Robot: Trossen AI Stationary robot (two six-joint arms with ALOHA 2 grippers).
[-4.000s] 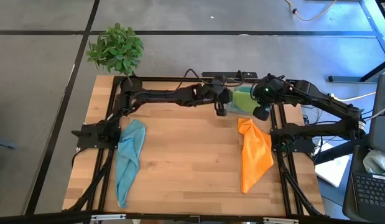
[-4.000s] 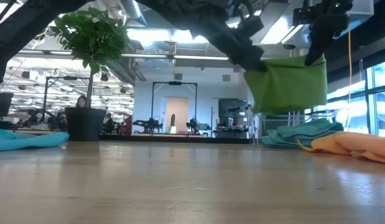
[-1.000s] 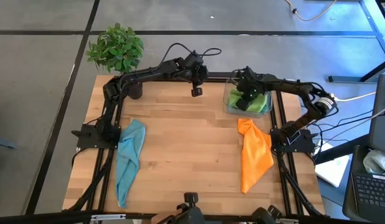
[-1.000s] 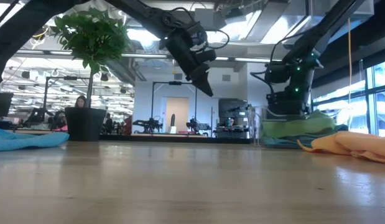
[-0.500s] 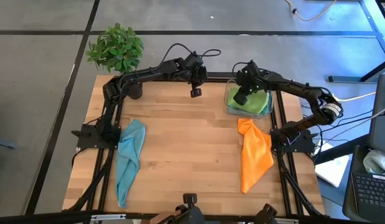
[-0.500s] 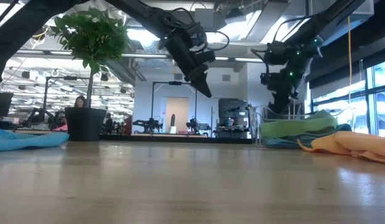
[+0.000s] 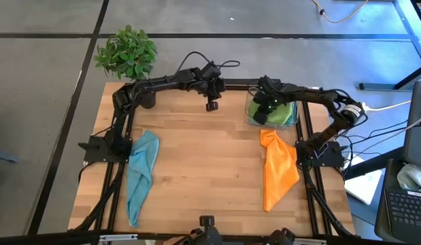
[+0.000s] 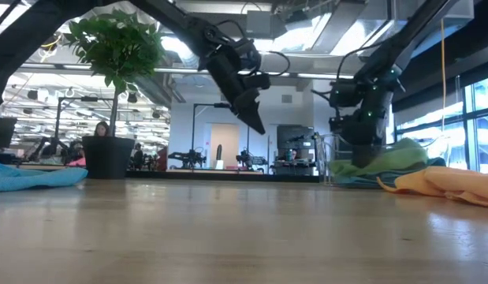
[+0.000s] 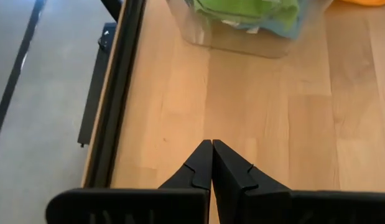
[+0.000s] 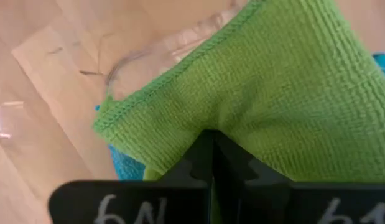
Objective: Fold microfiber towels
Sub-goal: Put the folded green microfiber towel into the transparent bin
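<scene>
Right gripper [image 10: 212, 144] closed, pressing lime green towel [image 10: 273, 93] in bin [image 7: 251, 117] — left gripper [image 9: 212, 152] closed, empty, above table.

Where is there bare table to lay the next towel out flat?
The widest bare patch is mid-table, between the light blue towel and the orange towel. A smaller strip runs along the far edge under the left gripper, shut and raised. The far right corner is crowded: the clear bin, the lime green towel, and the shut right gripper pressing down.
</scene>
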